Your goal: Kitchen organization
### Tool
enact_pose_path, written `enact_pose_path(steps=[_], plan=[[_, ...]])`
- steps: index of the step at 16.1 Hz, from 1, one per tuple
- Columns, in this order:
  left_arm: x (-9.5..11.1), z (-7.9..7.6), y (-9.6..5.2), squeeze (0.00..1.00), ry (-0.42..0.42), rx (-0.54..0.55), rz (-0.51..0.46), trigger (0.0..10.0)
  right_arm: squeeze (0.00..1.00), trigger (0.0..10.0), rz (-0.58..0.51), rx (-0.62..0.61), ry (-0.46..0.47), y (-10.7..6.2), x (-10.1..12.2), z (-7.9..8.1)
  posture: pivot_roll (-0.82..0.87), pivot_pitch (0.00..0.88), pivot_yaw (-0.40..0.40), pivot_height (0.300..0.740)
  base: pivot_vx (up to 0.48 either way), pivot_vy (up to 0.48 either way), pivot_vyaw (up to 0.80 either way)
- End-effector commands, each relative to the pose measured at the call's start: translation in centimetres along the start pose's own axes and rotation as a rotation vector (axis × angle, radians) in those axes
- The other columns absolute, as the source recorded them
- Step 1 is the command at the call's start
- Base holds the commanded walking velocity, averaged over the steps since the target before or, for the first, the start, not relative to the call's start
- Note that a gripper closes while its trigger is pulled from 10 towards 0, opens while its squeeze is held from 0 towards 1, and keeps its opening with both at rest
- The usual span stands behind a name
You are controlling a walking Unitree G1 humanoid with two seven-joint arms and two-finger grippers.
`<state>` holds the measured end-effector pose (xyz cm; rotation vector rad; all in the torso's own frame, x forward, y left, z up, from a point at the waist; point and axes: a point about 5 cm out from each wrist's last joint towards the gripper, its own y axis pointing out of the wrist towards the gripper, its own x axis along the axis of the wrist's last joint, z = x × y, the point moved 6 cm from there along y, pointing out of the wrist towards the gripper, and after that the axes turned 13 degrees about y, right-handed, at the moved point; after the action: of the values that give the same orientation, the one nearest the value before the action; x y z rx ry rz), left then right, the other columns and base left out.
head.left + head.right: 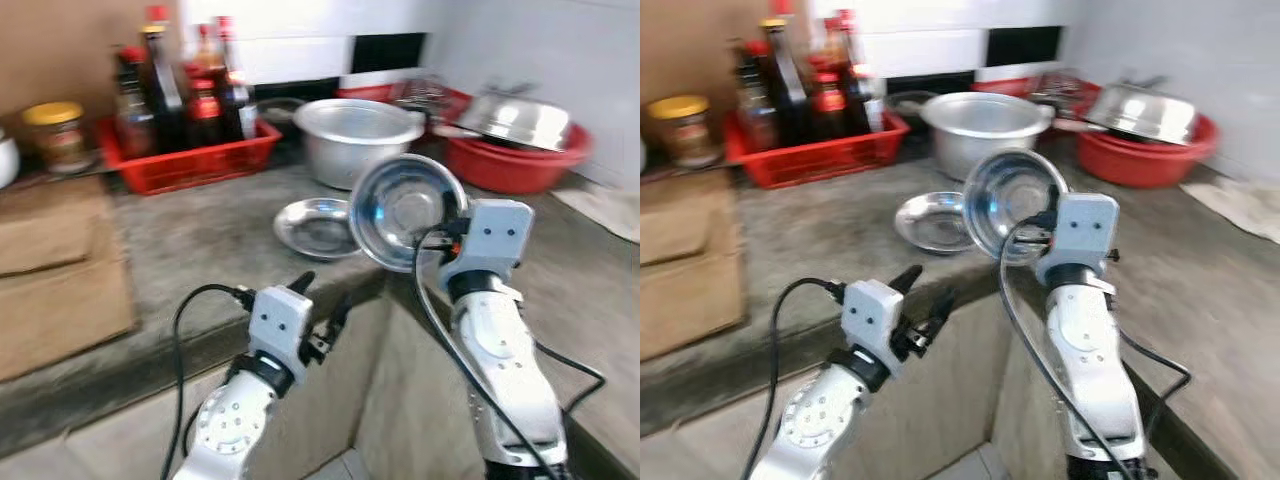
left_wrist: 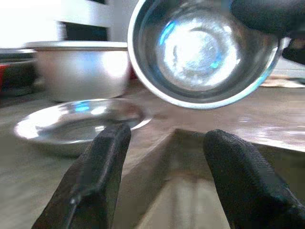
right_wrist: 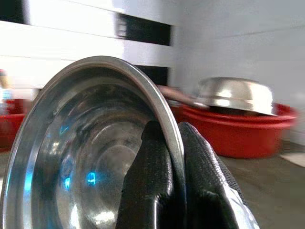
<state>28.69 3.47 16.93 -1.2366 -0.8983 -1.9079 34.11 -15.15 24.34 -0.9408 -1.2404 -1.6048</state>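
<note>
1. A small shiny steel bowl (image 1: 405, 211) is held in the air above the table's inner corner, tipped on its side, its open hollow facing the camera; the right hand (image 3: 174, 157) pinches its rim between both fingers
2. A shallow steel dish (image 1: 316, 226) lies flat on the grey table (image 1: 200, 240), just behind and left of the bowl, upright and empty

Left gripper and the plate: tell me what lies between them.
Bare counter up to its edge, by the left eye view. The open left gripper hovers off that edge, short of the plate.
</note>
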Motion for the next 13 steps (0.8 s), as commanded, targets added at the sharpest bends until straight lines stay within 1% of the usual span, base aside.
enact_pose_path(steps=[1,2,3,5,6,9,11,12,13], plan=[[-0.01,0.01,0.08,0.0,0.001,-0.002,-0.006,10.0,0.0,10.0,-0.022,-0.013,0.0,0.01,0.43,-0.16,0.05,0.0,-0.051,0.74,0.0,0.0,-0.77],[-0.02,0.03,0.13,0.0,-0.001,0.0,-0.004,10.0,0.0,10.0,-0.022,-0.013,0.001,0.02,0.43,-0.15,0.05,0.0,-0.055,0.74,0.0,0.0,-0.77],[-0.01,0.06,0.19,0.0,0.018,-0.001,-0.004,10.0,0.0,10.0,-0.024,-0.014,0.002,0.04,0.5,-0.14,0.05,0.0,-0.054,0.74,0.0,0.0,-0.77],[0.0,0.07,0.21,0.0,0.028,-0.002,-0.004,10.0,0.0,10.0,-0.027,-0.017,-0.003,0.03,0.57,-0.15,0.05,0.0,-0.052,0.74,0.0,0.0,-0.77],[-0.11,-0.15,0.21,0.0,0.048,-0.019,-0.001,10.0,0.0,10.0,-0.039,-0.018,-0.011,0.03,0.87,-0.13,0.04,0.0,-0.049,0.74,0.0,-0.431,-0.77],[-0.16,-0.09,0.32,0.0,0.043,-0.012,-0.001,10.0,0.0,10.0,-0.044,-0.022,-0.015,0.12,0.99,-0.09,0.04,0.0,-0.048,0.74,0.0,-0.434,-0.76],[-0.29,0.33,0.41,0.0,0.024,0.009,0.008,10.0,0.0,10.0,-0.049,-0.021,-0.023,0.24,1.11,-0.03,0.04,0.0,-0.05,0.74,0.0,0.0,-0.75],[-0.26,0.44,0.34,0.0,0.013,0.021,-0.01,10.0,0.0,10.0,-0.051,-0.024,-0.006,0.35,1.01,-0.11,0.05,0.001,-0.051,0.74,0.0,0.0,0.0],[-0.32,0.48,0.3,0.0,0.021,0.022,-0.007,10.0,0.0,10.0,-0.054,-0.023,-0.01,0.37,1.04,-0.06,0.04,0.001,-0.051,0.74,0.0,0.0,0.0]])
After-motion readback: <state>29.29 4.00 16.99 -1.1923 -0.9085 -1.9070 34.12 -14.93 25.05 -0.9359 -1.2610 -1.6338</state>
